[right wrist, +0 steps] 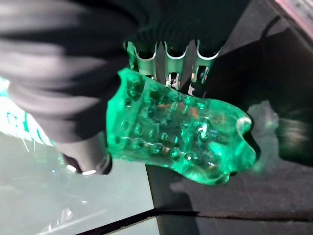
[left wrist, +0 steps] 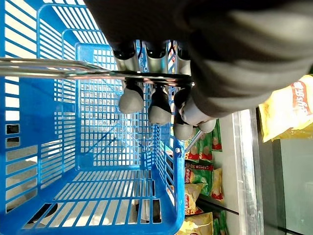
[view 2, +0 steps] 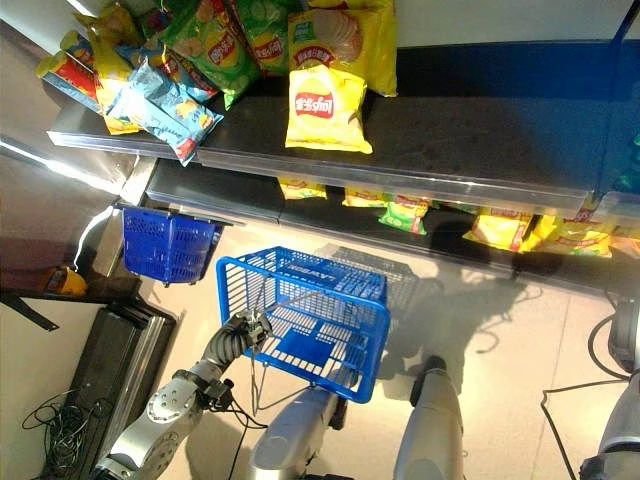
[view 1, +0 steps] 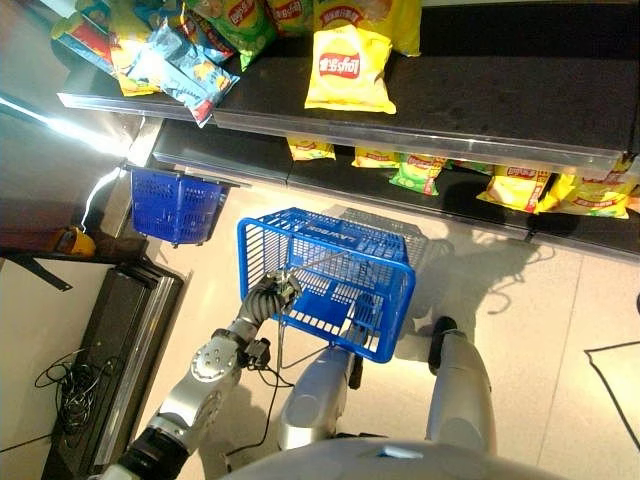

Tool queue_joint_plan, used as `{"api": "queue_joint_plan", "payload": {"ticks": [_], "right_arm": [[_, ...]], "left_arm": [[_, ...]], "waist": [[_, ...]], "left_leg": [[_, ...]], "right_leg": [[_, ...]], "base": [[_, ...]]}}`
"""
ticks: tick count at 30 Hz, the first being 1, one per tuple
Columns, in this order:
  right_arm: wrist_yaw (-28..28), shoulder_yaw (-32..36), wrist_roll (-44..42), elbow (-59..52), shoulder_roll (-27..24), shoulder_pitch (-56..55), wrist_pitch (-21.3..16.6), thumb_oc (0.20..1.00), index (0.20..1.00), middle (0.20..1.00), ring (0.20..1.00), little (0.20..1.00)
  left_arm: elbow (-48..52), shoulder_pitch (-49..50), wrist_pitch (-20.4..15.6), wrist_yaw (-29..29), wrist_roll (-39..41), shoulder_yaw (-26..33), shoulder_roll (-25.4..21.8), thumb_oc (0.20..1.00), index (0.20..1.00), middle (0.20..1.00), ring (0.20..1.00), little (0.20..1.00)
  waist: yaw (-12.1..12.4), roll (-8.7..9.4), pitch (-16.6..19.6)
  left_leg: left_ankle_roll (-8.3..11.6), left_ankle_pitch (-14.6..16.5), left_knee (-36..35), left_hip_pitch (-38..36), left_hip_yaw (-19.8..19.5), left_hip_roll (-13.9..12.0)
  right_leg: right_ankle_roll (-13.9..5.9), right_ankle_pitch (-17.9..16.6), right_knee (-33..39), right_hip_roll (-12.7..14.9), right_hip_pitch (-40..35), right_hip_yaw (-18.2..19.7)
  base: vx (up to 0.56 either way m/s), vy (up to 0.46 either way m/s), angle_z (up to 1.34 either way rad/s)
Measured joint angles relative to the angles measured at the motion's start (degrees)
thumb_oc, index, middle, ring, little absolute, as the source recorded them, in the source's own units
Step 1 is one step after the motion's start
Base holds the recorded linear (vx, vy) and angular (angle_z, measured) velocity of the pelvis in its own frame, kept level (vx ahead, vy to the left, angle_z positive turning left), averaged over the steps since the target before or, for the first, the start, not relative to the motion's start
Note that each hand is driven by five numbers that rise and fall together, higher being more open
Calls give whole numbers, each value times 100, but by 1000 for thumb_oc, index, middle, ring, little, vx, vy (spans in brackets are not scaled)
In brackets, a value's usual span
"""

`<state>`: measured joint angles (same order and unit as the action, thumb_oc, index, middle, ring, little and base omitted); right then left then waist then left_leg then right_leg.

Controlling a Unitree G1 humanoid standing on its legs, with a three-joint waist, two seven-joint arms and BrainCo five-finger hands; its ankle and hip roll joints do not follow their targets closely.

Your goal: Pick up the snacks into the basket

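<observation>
left hand (left wrist: 156,98) clenched on basket (view 1: 330,280) handle | right hand (right wrist: 166,63) grasping green bottle (right wrist: 181,139) | risk: bottle slips, thin handle lets basket swing off target

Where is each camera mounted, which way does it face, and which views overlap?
Left eye view: on the head, facing down at the blue basket, shelf and yellow chip bag; left hand beside it.
Right eye view: beside it, same scene.
Left wrist view: on the left wrist, facing into the basket past fingers curled round the wire handle.
Right wrist view: on the right wrist, facing the right hand holding a green bottle.
Shared: eyes and left wrist all show the basket.
</observation>
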<state>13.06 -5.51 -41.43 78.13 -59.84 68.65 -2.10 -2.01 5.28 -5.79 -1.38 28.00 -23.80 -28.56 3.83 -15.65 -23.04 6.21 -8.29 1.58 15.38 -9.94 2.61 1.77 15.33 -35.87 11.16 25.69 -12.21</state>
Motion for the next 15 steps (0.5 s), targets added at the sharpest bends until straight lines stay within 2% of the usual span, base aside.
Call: {"api": "queue_joint_plan", "payload": {"ticks": [8, 10, 14, 15], "right_arm": [[131, 66, -101, 26, 207, -50, -8, 200, 200, 200, 200, 200], [182, 300, -389, -234, 342, -309, -89, 200, 200, 200, 200, 200], [306, 811, -988, -1280, 933, -1108, -512, 200, 200, 200, 200, 200], [468, 851, -1086, -1648, 1099, -1300, -582, 200, 200, 200, 200, 200]], "left_arm": [[49, -25, 0, 44, 23, 1, 0, 200, 200, 200, 200, 200], [49, -33, -1, 58, 28, 11, 5, 200, 200, 200, 200, 200], [51, -69, -1, 140, 72, 37, 42, 200, 200, 200, 200, 200], [54, -80, -6, 161, 103, 70, 118, 200, 200, 200, 200, 200]], "waist": [[-2, 5, -2], [-12, 11, -2], [-64, 58, -7], [-171, 105, -21]], "left_leg": [[13, -33, 17, -48, -124, 3], [12, -32, 34, -72, -122, 10], [-22, 7, 75, -43, -107, -8], [-18, 35, 131, -17, -103, 5]], "right_leg": [[-1, -1, 10, 23, -116, -95], [-6, -1, 26, 24, -162, -106], [-24, -63, 116, -15, -174, -92], [-44, -74, 132, -60, -171, -40]], "base": [[-9, 12, 7], [0, 0, 0], [7, 32, -5], [-3, 18, -12]]}}
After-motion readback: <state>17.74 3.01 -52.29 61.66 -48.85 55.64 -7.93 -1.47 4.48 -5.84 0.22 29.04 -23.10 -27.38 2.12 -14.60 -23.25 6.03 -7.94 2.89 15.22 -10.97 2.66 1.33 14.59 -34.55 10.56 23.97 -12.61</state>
